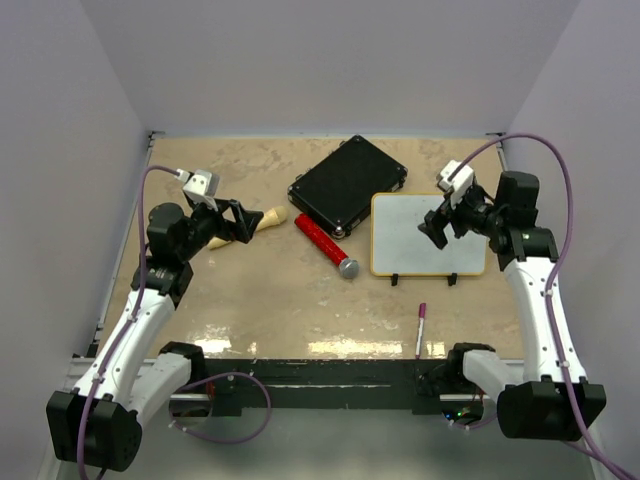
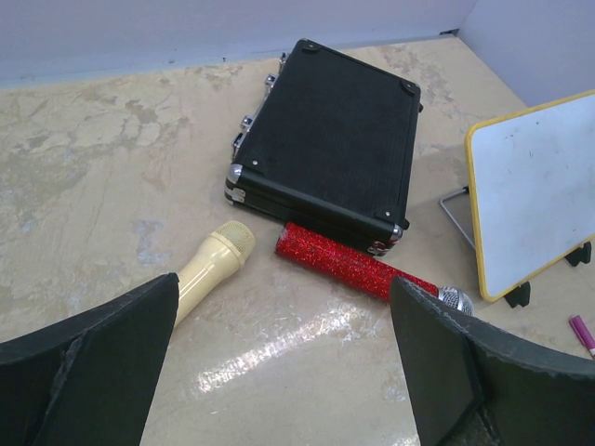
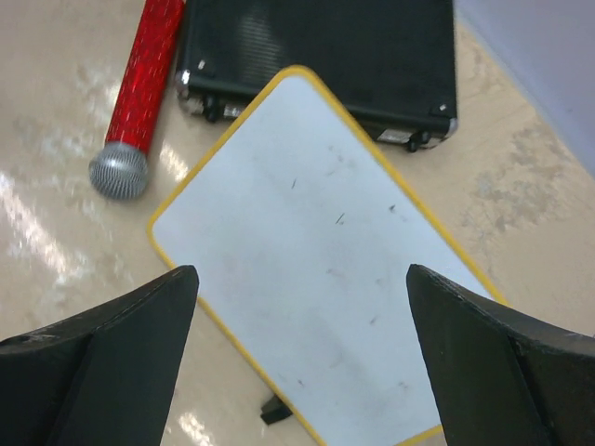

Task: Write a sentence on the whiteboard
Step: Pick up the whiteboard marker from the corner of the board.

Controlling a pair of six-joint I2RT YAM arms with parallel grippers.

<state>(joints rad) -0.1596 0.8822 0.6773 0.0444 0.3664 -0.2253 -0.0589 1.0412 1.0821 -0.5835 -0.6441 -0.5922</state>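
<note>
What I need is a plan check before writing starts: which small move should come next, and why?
Probably bring the right fingers back toward the near edge and down over the marker. The whiteboard is blank, both the right and the left fingers stand open and empty, and the marker lies on the table nearer the right arm.

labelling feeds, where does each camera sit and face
top external: above and behind, looking down at table; both arms show
left wrist: on left arm, facing case, red mic, cream mic; open left gripper shows
right wrist: on right arm, looking down at whiteboard; open right gripper shows
both wrists share case, red mic, whiteboard
</note>
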